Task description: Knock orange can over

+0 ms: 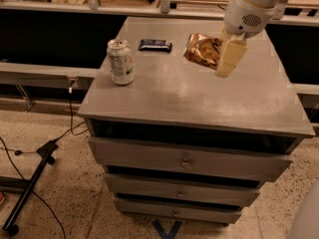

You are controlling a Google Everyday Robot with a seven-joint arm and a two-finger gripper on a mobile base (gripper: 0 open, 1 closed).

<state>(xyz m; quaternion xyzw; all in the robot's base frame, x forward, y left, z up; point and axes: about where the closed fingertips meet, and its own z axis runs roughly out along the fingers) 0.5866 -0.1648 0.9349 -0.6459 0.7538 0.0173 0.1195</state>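
The orange can (201,50) is held tipped on its side above the back middle of the grey cabinet top (199,101), its top end pointing left. My gripper (225,64) hangs from the white arm (251,6) at the upper right. It is closed on the can's right end, above the tabletop. The can's right end is partly hidden behind the gripper.
A white-and-green can (120,62) stands upright at the left side of the top. A dark wrapped bar (155,45) lies at the back, left of the orange can. The cabinet has drawers (185,159) below. A black stand and cables (30,188) lie on the floor at the left.
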